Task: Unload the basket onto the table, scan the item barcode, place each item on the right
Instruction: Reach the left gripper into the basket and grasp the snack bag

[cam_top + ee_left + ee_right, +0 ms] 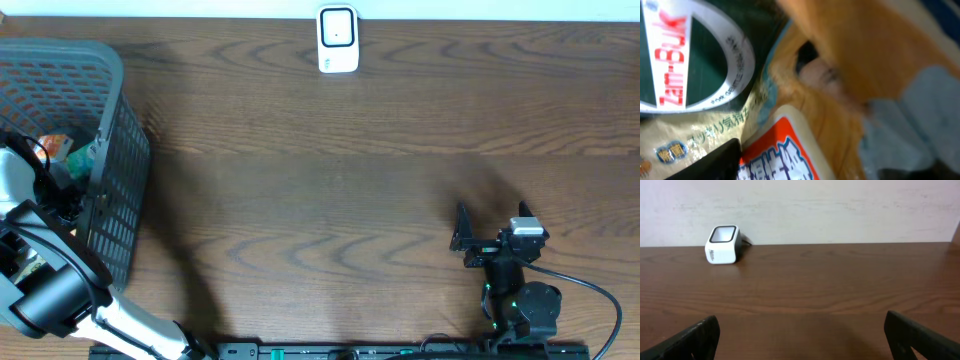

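My left arm (40, 215) reaches down into the grey mesh basket (118, 150), so its gripper is hidden from overhead. In the left wrist view the left gripper (835, 167) hangs close over a red-orange packet (782, 155) with white and blue lettering. One black finger (710, 162) lies against the packet's left edge; the other shows only as a dark corner at the lower right, apart from it. No barcode shows. The white scanner (338, 40) (722, 245) stands at the table's far edge. My right gripper (491, 215) (800, 340) rests open over bare wood.
Crowded around the packet are a green Zam-Buk tin (690, 50), a beige packet with Japanese print (715, 132), an orange wrapper (865, 55) and something grey-blue (910, 120). The basket fills the table's left end. A wall rises behind the scanner.
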Tool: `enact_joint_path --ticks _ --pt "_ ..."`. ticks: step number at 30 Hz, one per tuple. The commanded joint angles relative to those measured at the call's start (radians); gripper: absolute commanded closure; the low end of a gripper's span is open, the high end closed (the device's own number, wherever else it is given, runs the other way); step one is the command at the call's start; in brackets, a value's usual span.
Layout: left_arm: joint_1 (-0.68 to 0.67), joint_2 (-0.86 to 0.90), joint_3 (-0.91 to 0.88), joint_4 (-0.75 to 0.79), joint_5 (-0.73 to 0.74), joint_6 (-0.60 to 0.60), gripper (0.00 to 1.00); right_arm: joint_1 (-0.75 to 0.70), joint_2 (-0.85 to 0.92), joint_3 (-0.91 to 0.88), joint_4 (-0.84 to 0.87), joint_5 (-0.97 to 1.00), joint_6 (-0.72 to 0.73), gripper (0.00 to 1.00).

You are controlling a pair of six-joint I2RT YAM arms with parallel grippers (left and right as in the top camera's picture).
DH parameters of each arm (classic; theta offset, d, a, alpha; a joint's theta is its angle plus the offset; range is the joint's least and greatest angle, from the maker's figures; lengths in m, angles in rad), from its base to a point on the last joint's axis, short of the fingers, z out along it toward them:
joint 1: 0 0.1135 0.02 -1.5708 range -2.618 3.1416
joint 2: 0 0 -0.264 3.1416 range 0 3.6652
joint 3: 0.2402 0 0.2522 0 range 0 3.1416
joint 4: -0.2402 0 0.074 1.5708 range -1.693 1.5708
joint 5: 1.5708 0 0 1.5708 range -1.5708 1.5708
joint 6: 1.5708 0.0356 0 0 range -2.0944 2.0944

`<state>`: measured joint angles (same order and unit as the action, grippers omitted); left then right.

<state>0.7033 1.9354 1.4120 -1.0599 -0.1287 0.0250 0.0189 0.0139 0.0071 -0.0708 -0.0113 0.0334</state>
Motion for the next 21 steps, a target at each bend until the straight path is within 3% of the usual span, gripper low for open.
enact_joint_path --ticks 1,3,4,6,10,18,21 --pt "0.003 0.008 -0.008 0.016 0.081 0.001 0.35 -0.004 -0.003 -0.002 -0.004 0.002 0.006 0.01" --pt "0.003 0.008 -0.008 0.018 0.142 0.000 0.54 -0.004 -0.003 -0.002 -0.004 0.002 0.006 0.01" --pt "0.003 0.008 -0.008 0.018 0.165 0.000 0.71 -0.004 -0.003 -0.002 -0.004 0.002 0.007 0.01" --pt "0.003 0.008 -0.008 0.019 0.196 0.000 0.92 -0.004 -0.003 -0.002 -0.004 0.002 0.006 0.01" --pt "0.003 0.003 -0.006 0.018 0.201 -0.006 0.93 -0.004 -0.003 -0.002 -0.004 0.002 0.006 0.01" --pt "0.003 -0.093 0.091 -0.058 0.201 -0.153 0.93 -0.004 -0.003 -0.002 -0.004 0.002 0.006 0.01" --pt "0.003 -0.182 0.142 -0.060 0.201 -0.263 0.93 -0.004 -0.003 -0.002 -0.004 0.002 0.006 0.01"
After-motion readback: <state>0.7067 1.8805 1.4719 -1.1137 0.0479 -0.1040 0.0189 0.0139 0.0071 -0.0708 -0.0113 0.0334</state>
